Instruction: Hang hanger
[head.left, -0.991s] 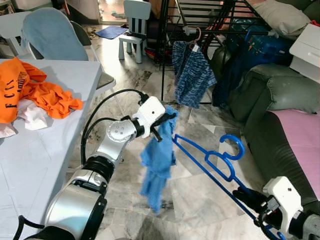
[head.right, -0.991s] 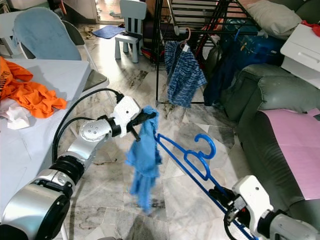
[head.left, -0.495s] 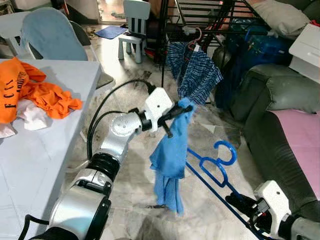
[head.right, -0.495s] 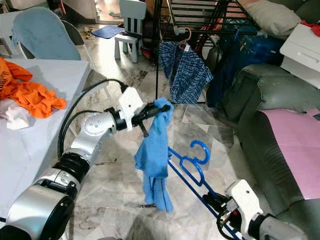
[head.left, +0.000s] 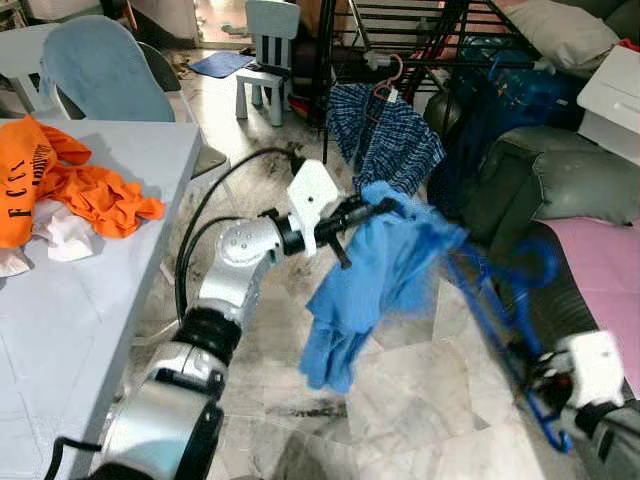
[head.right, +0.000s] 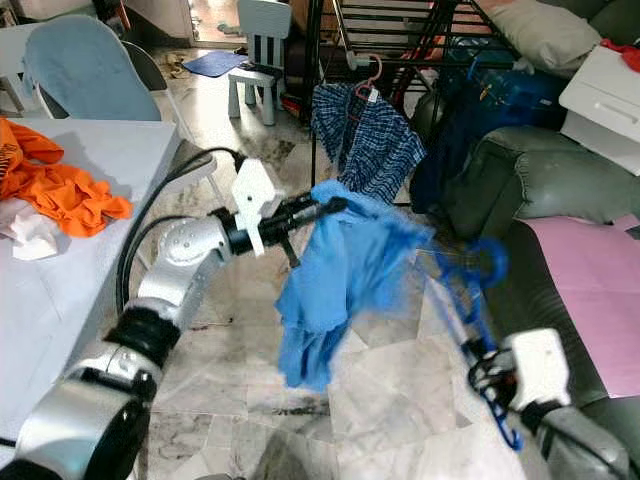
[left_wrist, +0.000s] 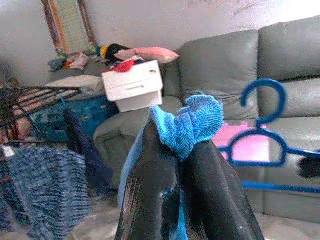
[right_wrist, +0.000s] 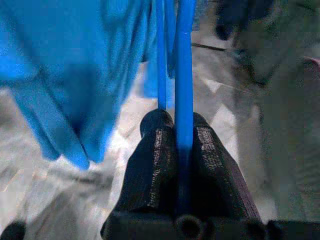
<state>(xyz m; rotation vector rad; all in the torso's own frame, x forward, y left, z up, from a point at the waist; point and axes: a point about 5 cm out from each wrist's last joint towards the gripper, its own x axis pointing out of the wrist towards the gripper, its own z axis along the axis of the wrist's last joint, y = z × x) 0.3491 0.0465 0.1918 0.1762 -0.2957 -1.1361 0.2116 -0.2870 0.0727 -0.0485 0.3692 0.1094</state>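
Observation:
A blue garment (head.left: 370, 285) hangs in mid-air over the marble floor, pinched at its top edge by my left gripper (head.left: 368, 208), which is shut on it. The cloth (left_wrist: 192, 122) bunches over the black fingertips in the left wrist view. A blue plastic hanger (head.left: 500, 300), blurred, is held about level to the garment's right, hook (head.left: 535, 262) uppermost and one end under the cloth. My right gripper (head.left: 545, 385), low at the right, is shut on the hanger's bar (right_wrist: 184, 75).
A black drying rack (head.left: 400, 30) stands behind, with plaid shorts (head.left: 385, 135) on a pink hanger. A grey sofa (head.left: 585, 180) is at the right. A table (head.left: 90, 330) with an orange garment (head.left: 70, 180) fills the left. Chairs (head.left: 270, 50) stand at the back.
My left gripper has carried the blue garment up and to the right. My right gripper has turned the hanger a little and moved it to the right, and the cloth now spreads over its end.

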